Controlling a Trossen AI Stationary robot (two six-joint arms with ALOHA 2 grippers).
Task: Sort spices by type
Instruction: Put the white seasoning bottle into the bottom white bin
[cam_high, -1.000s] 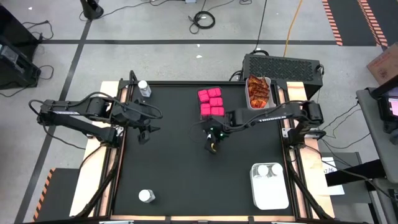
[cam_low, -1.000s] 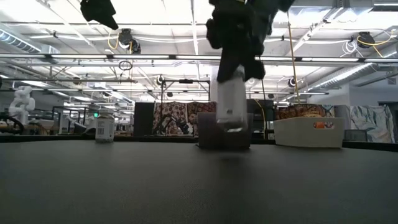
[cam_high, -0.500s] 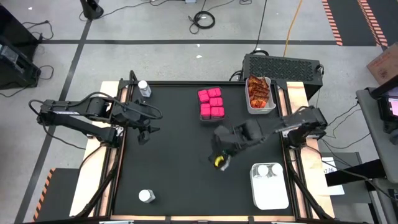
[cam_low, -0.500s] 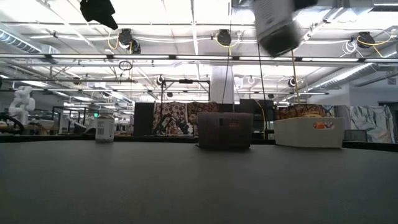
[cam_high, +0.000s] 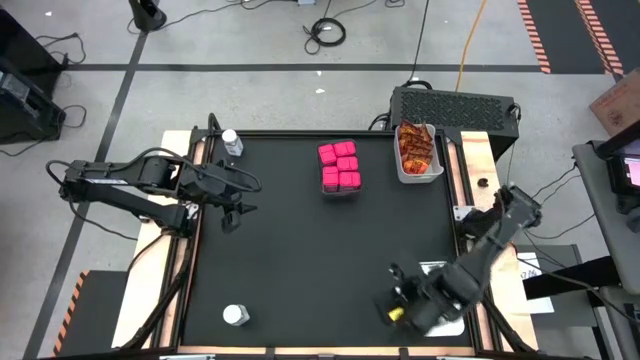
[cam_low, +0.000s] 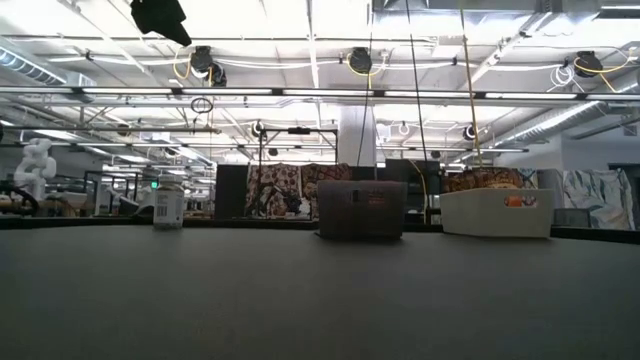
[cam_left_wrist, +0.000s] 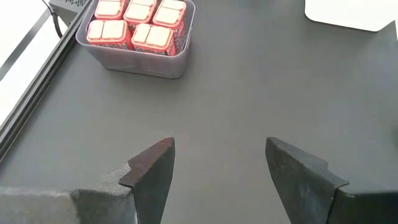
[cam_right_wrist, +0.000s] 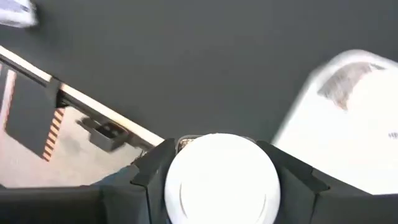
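Overhead, right gripper (cam_high: 398, 311) hovers near the bench's front right corner, beside the white bin (cam_high: 447, 322), carrying a jar; one jar (cam_high: 236, 315) stands front left, another (cam_high: 232, 143) back left, pink packs (cam_high: 340, 166) back centre. Left gripper (cam_high: 231, 216) waits at the left edge. Low view shows open bench. Left wrist: jaws open, empty. Right wrist: jaws clamp the white-lidded jar (cam_right_wrist: 222, 176); releasing short of the bin's rim could tip it.

black table (cam_high: 290, 250) | white bin (cam_high: 452, 322) near right | clear tray (cam_left_wrist: 134, 59) | grey box (cam_high: 455, 105) behind table
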